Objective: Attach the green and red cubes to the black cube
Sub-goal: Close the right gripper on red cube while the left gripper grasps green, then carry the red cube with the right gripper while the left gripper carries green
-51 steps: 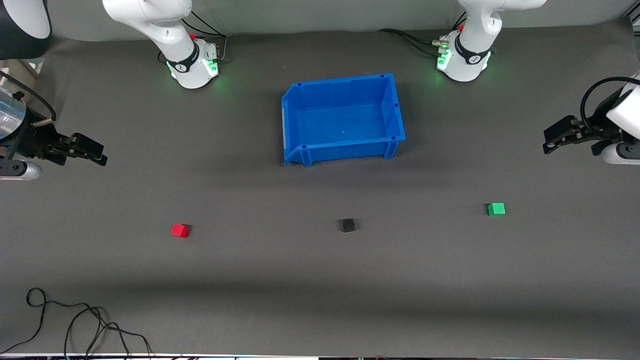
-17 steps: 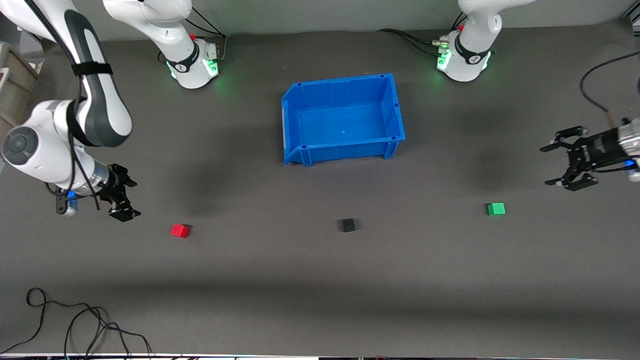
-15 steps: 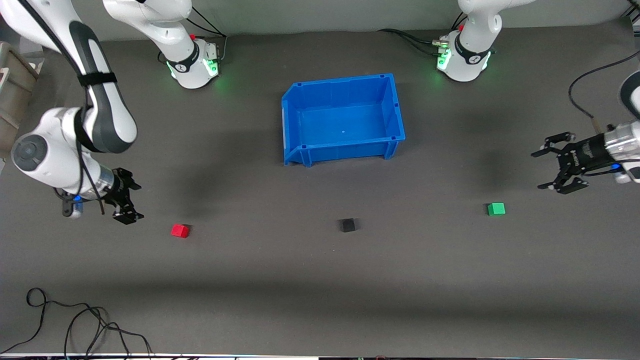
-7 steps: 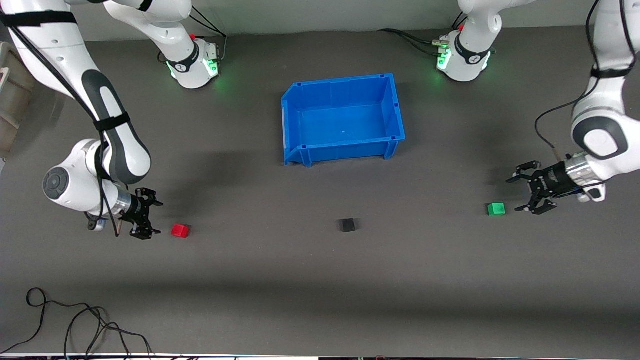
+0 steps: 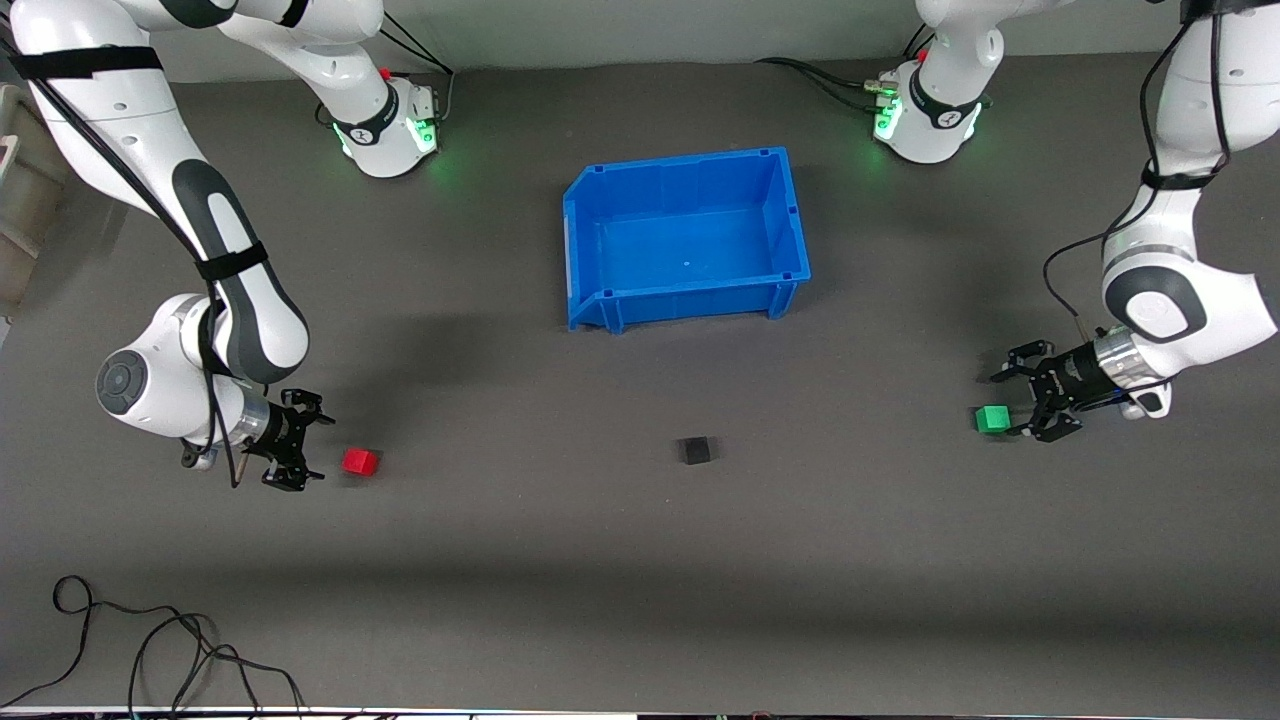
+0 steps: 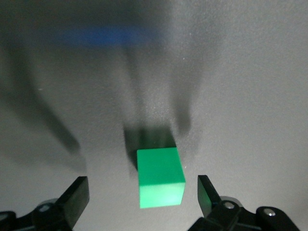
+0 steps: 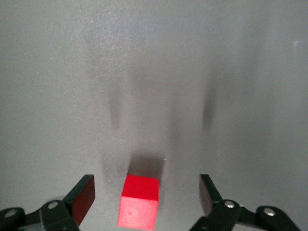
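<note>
The black cube [image 5: 695, 451] sits on the dark mat, nearer the front camera than the blue bin. The red cube [image 5: 359, 461] lies toward the right arm's end; my right gripper [image 5: 308, 443] is open, low beside it, and the cube [image 7: 138, 207] lies below its spread fingers without touching. The green cube [image 5: 992, 419] lies toward the left arm's end; my left gripper [image 5: 1015, 402] is open, low beside it, and the cube [image 6: 160, 177] sits between its fingers untouched.
An empty blue bin [image 5: 590, 250] stands mid-table, farther from the front camera than the cubes. A black cable [image 5: 150, 650] lies coiled at the near edge toward the right arm's end.
Both arms swung in from the table's ends and came down low. Each open gripper closed in on its cube. The cubes have not moved.
</note>
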Robot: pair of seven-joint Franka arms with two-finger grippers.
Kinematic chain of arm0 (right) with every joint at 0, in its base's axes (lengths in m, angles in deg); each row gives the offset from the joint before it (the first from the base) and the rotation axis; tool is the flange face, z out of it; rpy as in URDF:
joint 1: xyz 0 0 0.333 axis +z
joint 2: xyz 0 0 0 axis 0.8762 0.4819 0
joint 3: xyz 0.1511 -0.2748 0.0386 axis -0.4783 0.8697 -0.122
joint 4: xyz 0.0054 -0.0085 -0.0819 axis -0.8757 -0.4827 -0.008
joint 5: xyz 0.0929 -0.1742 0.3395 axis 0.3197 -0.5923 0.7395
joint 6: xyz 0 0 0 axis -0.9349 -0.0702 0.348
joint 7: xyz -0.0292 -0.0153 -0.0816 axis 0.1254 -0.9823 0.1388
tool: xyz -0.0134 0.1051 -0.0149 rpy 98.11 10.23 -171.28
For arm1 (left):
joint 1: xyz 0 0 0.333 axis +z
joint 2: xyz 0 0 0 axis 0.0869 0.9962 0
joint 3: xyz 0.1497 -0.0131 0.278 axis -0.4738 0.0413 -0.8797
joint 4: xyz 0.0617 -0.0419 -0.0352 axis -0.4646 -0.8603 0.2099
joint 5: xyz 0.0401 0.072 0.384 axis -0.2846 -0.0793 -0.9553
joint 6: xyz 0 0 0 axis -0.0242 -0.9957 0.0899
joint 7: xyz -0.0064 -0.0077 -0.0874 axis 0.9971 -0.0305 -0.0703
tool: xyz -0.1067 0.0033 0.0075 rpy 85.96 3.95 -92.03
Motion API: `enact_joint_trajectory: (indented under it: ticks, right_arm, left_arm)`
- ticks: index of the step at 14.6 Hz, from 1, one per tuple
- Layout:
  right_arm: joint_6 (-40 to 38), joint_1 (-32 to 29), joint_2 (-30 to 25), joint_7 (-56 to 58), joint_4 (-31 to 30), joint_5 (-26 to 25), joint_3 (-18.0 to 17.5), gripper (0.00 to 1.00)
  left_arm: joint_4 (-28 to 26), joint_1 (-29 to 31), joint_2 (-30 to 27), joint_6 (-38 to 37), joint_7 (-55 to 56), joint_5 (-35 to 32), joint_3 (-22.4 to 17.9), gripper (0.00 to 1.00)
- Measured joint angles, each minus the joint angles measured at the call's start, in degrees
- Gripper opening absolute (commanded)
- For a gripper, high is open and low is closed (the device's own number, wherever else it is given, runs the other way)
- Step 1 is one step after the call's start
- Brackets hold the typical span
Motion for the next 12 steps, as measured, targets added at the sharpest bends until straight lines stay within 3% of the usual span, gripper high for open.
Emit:
enact_joint_trajectory:
  ticks: [2,3,4,6,7,8,12]
  right_arm:
    - [2.0,1.2,1.7,-1.6,0.1,0.0,-0.2,0.97]
    - [2.6,1.8,2.4,-2.4,0.1,0.0,-0.2,0.96]
    - [3.1,2.1,2.9,-2.9,0.2,0.0,-0.3,0.94]
    - [3.2,2.4,3.3,-3.2,0.4,0.0,-0.4,0.78]
    - [3.1,2.4,3.3,-3.2,0.5,0.0,-0.4,0.75]
    - [3.1,2.4,3.3,-3.2,0.6,0.0,-0.4,0.63]
    - [3.9,2.4,3.3,-3.2,0.8,0.0,-0.4,0.35]
  left_arm:
    - [0.8,-0.1,1.3,1.0,0.0,0.3,0.4,0.94]
    - [1.1,-0.1,1.7,1.1,0.0,0.4,0.5,0.8]
    - [1.3,-0.1,1.8,1.2,0.0,0.5,0.6,0.58]
    - [1.8,-0.1,2.0,1.2,0.0,0.5,0.6,0.19]
    - [2.0,-0.1,2.0,1.2,0.0,0.6,0.6,0.15]
    - [2.4,-0.1,2.0,1.2,0.0,0.6,0.6,0.15]
    - [5.5,-0.3,2.0,0.2,2.0,0.6,0.7,0.14]
